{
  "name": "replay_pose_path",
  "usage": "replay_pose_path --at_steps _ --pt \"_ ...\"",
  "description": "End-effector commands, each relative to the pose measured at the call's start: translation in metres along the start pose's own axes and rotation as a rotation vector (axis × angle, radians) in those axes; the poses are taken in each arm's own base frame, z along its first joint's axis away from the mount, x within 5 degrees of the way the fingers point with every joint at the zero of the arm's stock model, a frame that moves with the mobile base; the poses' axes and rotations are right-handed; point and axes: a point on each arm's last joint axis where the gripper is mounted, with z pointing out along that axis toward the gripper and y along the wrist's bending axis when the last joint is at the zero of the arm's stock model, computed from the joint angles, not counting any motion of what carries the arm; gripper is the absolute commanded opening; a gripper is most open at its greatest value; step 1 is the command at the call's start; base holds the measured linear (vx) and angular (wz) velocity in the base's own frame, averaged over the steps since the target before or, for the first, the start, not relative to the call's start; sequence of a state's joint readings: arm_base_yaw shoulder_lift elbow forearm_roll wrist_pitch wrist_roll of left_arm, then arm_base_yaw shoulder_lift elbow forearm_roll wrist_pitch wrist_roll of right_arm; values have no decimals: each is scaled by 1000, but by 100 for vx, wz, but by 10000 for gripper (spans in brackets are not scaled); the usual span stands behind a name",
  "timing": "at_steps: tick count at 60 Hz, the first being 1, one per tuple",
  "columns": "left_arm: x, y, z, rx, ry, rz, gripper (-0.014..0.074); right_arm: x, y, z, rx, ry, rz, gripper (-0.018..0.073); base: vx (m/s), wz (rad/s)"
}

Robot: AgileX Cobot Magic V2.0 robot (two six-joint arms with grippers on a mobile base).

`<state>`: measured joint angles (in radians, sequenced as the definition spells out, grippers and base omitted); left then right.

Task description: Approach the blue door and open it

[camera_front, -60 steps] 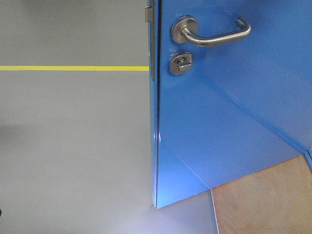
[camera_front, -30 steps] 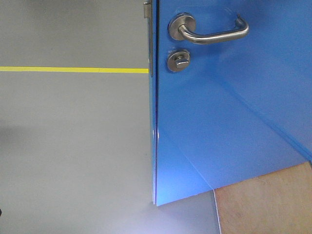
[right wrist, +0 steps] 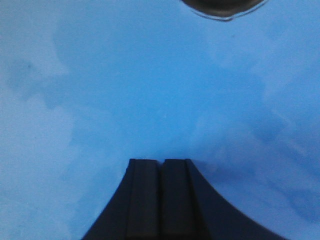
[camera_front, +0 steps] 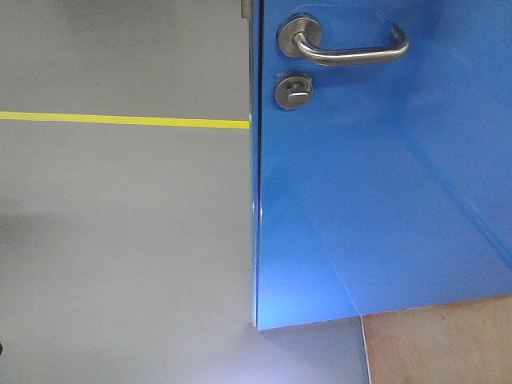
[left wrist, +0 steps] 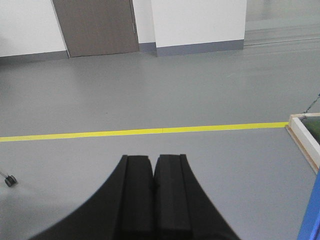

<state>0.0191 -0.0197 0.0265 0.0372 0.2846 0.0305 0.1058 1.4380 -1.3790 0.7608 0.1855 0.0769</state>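
Observation:
The blue door (camera_front: 384,200) fills the right half of the front view, its free edge running down the middle. Its steel lever handle (camera_front: 344,46) sits near the top, with the round thumb-turn lock (camera_front: 293,90) just below. My right gripper (right wrist: 161,161) is shut and empty, its tips pointing straight at the glossy blue door (right wrist: 150,90) close ahead; a dark round metal fitting (right wrist: 222,6) shows at the top edge. My left gripper (left wrist: 153,157) is shut and empty, aimed past the door's edge (left wrist: 311,220) over grey floor.
A yellow floor line (camera_front: 120,120) crosses the grey floor left of the door. A brown wooden panel (camera_front: 440,348) lies low on the right. The left wrist view shows a white-framed wooden base (left wrist: 304,135), a grey wall door (left wrist: 96,26) and a caster wheel (left wrist: 10,181).
The door face has swung to look squarer to the front camera, its bottom edge now nearly level. The yellow line sits lower in view and the wooden panel shows less.

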Motion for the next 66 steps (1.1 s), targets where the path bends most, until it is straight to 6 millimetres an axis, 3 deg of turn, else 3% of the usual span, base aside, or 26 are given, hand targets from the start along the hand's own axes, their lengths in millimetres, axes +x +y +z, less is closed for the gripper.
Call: replay_pose_path --at_steps 1,66 --pt "-6 0 0 3 -86 -9 70 -18 16 -10 -49 -105 -12 2 16 6" --pt "-6 0 0 3 -86 -9 70 -17 15 -9 -47 -103 -12 2 19 4"
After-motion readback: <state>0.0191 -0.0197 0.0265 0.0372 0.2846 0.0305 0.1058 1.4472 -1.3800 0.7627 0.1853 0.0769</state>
